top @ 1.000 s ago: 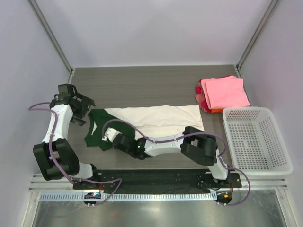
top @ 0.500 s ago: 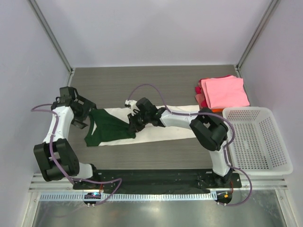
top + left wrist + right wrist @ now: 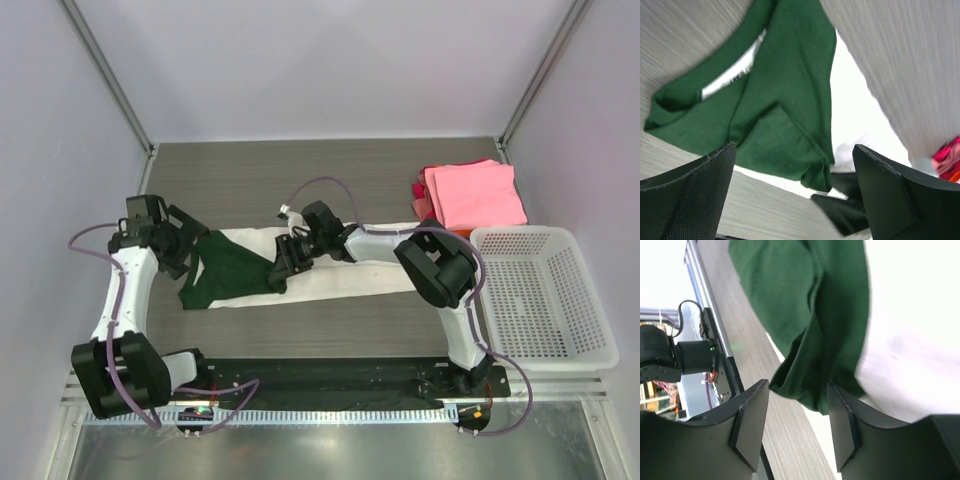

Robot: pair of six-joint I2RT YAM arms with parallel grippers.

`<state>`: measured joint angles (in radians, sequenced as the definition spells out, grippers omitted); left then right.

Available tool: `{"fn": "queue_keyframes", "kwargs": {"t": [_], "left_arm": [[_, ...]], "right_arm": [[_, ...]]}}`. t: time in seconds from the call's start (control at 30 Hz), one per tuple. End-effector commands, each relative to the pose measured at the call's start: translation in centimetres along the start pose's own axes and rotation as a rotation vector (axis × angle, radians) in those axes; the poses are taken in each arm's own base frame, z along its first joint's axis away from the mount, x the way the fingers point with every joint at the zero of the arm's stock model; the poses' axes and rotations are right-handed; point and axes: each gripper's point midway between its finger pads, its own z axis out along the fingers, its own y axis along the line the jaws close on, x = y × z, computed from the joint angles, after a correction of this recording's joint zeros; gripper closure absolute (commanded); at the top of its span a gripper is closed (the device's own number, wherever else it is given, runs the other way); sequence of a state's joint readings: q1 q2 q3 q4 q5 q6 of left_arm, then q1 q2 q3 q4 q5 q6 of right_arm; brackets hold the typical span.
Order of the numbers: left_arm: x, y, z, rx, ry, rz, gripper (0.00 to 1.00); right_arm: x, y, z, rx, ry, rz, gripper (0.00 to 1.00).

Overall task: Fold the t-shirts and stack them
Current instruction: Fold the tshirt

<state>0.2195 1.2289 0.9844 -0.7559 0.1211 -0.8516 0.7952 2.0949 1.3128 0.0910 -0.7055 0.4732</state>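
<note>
The cream-white t-shirt (image 3: 350,276) lies spread across the middle of the bench (image 3: 300,175), with its dark green sleeve (image 3: 235,270) folded inward at the left. The right pincer (image 3: 279,272) hangs partly open over the sleeve's edge, its fingers astride the green fold. The left pincer (image 3: 189,252) gapes wide and empty beside the collar. The folded pink t-shirts (image 3: 472,193) sit at the upper right.

White arms (image 3: 120,290), black joints (image 3: 440,272), apparently lilac cables (image 3: 320,183).
</note>
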Motion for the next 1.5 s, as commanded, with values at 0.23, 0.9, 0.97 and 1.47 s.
{"fn": "queue_keyframes", "kwargs": {"t": [0.23, 0.9, 0.97, 1.47], "left_arm": [[5.1, -1.0, 1.2, 0.076, 0.044, 0.039, 0.00], [8.5, 1.4, 7.2, -0.060, 0.104, -0.003, 0.00], [8.5, 2.0, 7.6, -0.088, 0.096, -0.005, 0.00], [7.6, 5.1, 8.4, -0.196, 0.001, 0.052, 0.00]], "right_arm": [[-3.0, 0.5, -3.1, 0.087, -0.097, -0.093, 0.45], [-1.6, 1.1, -0.6, 0.079, -0.053, -0.107, 0.50], [-1.4, 0.6, -0.7, 0.097, -0.043, -0.094, 0.70], [-0.5, -3.9, -5.3, 0.234, 0.041, 0.156, 0.51]]}}
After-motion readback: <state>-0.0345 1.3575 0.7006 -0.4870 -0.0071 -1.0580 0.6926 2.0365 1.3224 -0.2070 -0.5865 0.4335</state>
